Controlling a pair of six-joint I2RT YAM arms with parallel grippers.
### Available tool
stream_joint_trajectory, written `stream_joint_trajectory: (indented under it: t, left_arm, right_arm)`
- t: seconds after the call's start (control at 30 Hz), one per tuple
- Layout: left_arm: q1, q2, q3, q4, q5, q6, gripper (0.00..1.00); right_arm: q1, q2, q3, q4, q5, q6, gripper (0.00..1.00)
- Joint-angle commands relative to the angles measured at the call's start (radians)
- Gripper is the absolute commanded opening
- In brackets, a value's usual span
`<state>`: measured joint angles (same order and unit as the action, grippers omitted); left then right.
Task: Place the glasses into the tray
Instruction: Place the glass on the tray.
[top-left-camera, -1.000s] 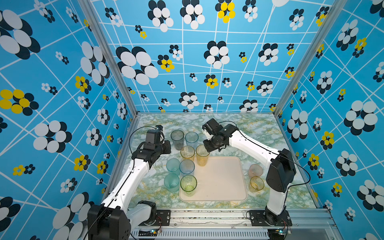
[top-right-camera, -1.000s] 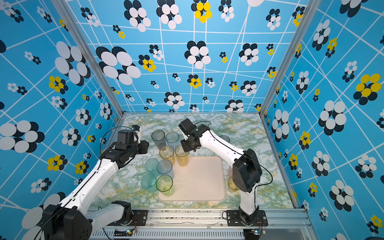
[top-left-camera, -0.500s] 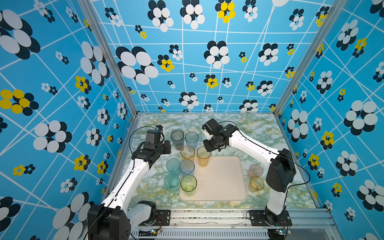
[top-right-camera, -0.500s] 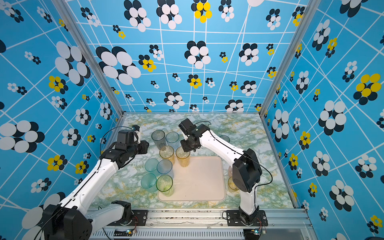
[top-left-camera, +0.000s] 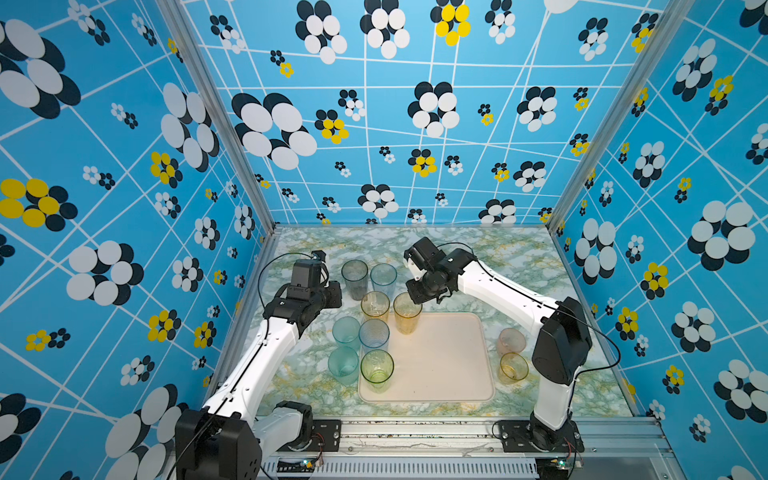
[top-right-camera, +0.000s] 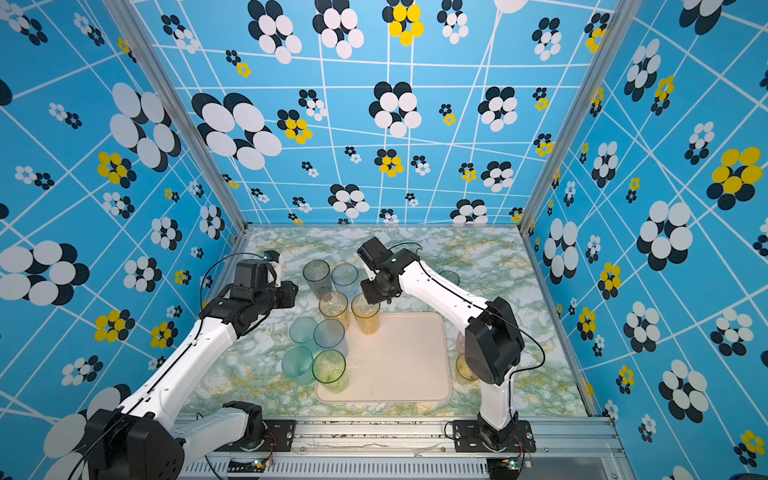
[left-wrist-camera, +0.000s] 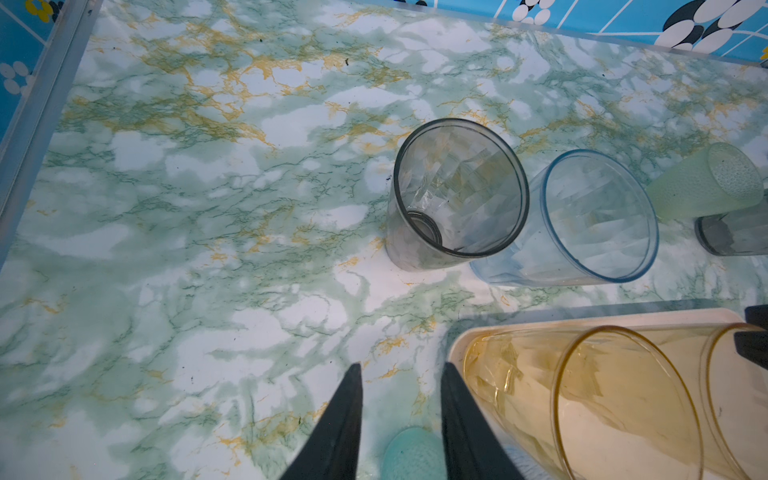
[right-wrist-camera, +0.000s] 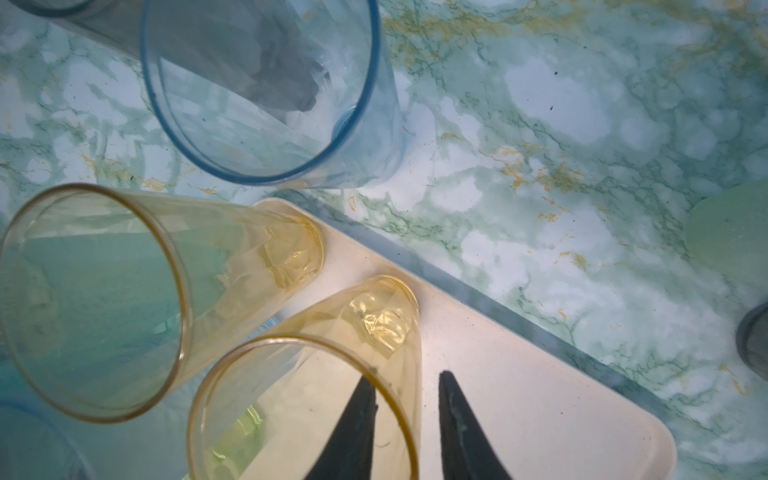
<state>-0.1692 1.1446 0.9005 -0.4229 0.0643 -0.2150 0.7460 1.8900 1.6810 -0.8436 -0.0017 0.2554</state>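
The cream tray (top-left-camera: 440, 365) lies at the front middle in both top views. A tall amber glass (top-left-camera: 407, 313) stands upright in its far left corner. My right gripper (right-wrist-camera: 406, 377) is open astride that glass's rim: one finger inside, the other finger (right-wrist-camera: 453, 411) outside and clear of the wall. A second amber glass (top-left-camera: 375, 307), a blue one (top-left-camera: 374, 334) and a yellow-green one (top-left-camera: 377, 370) stand along the tray's left edge. My left gripper (left-wrist-camera: 400, 368) hangs open and empty over the marble, above a teal glass (left-wrist-camera: 411, 455).
Grey (top-left-camera: 354, 278) and pale blue (top-left-camera: 383, 278) glasses stand behind the tray, and two teal ones (top-left-camera: 345, 330) to its left. A pink glass (top-left-camera: 511, 340) and a short amber one (top-left-camera: 513, 368) stand to its right, by the right arm. Another glass (top-right-camera: 449, 277) shows behind that arm.
My right gripper's jaws have parted and let go of the amber glass, which stays upright on the tray. The left arm has not moved.
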Motion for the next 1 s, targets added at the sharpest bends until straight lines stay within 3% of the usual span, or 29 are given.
stream_joint_trajectory:
  t: [0.0,0.63,0.97]
  left_arm:
    - [0.011,0.009,0.029,-0.022,0.001,0.022,0.34]
    - [0.012,0.003,0.037,-0.030,-0.002,0.028,0.34]
    - [0.012,0.007,0.039,-0.030,0.001,0.027,0.34]
  right_arm:
    - [0.008,-0.035,-0.015,0.001,0.015,0.004,0.29]
    - [0.009,-0.028,-0.023,-0.020,0.031,-0.005,0.12]
    - [0.016,-0.032,-0.033,0.001,0.047,0.007,0.11]
